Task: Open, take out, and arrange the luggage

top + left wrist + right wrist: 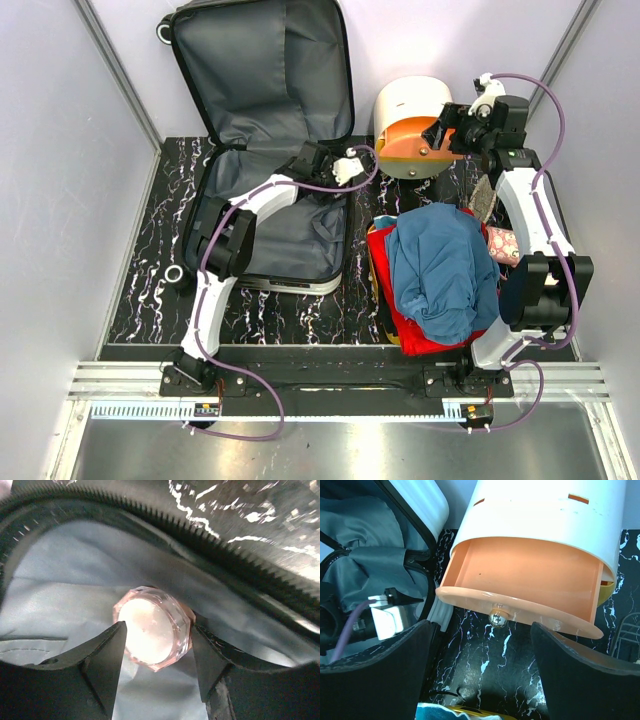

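The luggage [270, 100] lies open at the left, its lid leaning on the back wall and grey lining showing. My left gripper [345, 168] is inside the lower half by its right rim. In the left wrist view it [157, 630] is closing on a small pink faceted jar [152, 630] with a white lid, over the lining [60, 580]. My right gripper [440, 135] is open and empty [481, 627], just in front of the shiny knob [498, 616] of the pulled-out orange drawer [520, 570]. The suitcase edge [420, 500] shows to its left.
The white-and-orange drawer box [410, 100] stands at the back right. A blue garment [440, 265] lies heaped on red cloth [420, 335] at the right front, with a pink pouch [503, 245] beside it. Grey walls close in on both sides.
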